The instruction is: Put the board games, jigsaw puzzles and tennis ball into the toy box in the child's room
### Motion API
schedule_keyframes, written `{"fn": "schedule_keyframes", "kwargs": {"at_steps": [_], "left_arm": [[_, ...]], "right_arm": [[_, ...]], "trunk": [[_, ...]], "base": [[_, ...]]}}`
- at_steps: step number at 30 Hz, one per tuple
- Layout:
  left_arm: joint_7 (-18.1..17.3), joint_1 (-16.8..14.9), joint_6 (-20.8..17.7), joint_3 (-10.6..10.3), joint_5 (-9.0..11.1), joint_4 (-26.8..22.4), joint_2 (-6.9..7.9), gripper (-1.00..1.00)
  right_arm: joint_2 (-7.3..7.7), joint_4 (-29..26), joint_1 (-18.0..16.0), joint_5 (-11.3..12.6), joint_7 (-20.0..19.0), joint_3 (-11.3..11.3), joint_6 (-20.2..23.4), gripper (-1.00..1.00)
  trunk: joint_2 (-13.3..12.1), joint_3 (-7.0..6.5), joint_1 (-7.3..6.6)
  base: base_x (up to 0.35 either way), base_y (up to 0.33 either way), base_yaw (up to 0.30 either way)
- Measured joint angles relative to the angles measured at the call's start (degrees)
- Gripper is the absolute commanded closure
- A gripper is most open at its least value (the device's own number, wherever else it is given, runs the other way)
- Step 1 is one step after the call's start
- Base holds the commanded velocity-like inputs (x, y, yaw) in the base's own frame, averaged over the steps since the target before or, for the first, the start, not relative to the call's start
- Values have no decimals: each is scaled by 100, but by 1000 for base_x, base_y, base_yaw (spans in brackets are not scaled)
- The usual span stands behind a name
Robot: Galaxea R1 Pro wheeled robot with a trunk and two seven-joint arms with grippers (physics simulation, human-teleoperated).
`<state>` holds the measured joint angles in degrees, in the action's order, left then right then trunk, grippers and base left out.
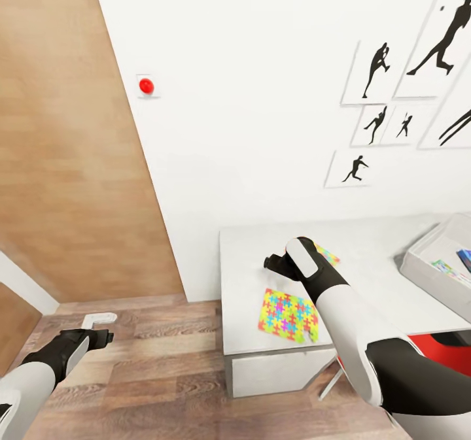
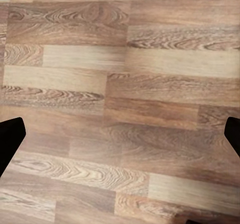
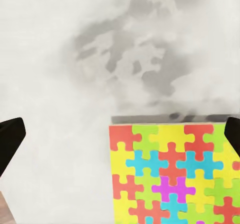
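toy box [image 1: 428, 263] cut off at the head view's 3 o'clock edge, far jigsaw puzzle [image 1: 327, 254] mostly hidden behind right arm, box contents too small to tell

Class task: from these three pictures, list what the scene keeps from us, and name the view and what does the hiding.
- Far jigsaw puzzle, head view: mostly behind the right claw.
- Toy box, head view: cut off by the right edge; contents only partly seen.
- Near jigsaw puzzle, right wrist view: cut off by the picture's edges.
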<state>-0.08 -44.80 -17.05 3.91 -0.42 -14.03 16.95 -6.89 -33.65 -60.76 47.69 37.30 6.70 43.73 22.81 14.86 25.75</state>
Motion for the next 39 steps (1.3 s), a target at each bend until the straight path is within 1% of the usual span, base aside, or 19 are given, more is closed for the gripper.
{"fn": "schedule_keyframes", "kwargs": {"at_steps": [11, 16, 22, 25, 29, 32, 39], "left_arm": [[0, 0, 0, -1, -4, 0, -10, -100], [0, 0, 1, -1, -6, 0, -13, -100], [6, 0, 1, -1, -7, 0, -14, -100], [5, 0, 1, -1, -7, 0, -14, -100], [7, 0, 1, -2, -7, 0, -14, -100], [6, 0, 1, -1, -7, 0, -14, -100], [6, 0, 1, -3, -7, 0, -14, -100]], "right_arm": [[14, 4, -9, -3, 3, 3, -7, -100], [17, 12, -8, -7, 4, 9, -172, -100], [26, 35, -17, -10, 15, 8, -251, -100], [55, 56, -35, -7, 35, 7, -264, -100], [168, 75, -44, -3, 47, 7, -265, -100], [224, 75, -40, -4, 44, 12, -264, -100], [246, 75, -37, -3, 51, 21, -268, -100]], "trunk": [[0, 0, 0], [0, 0, 0], [0, 0, 0], [0, 0, 0], [0, 0, 1], [0, 0, 1], [0, 0, 1]], "base": [[142, 54, 0], [26, 8, 0], [6, 2, 0], [2, 0, 0], [0, 0, 0], [0, 0, 0], [0, 0, 0]]}}
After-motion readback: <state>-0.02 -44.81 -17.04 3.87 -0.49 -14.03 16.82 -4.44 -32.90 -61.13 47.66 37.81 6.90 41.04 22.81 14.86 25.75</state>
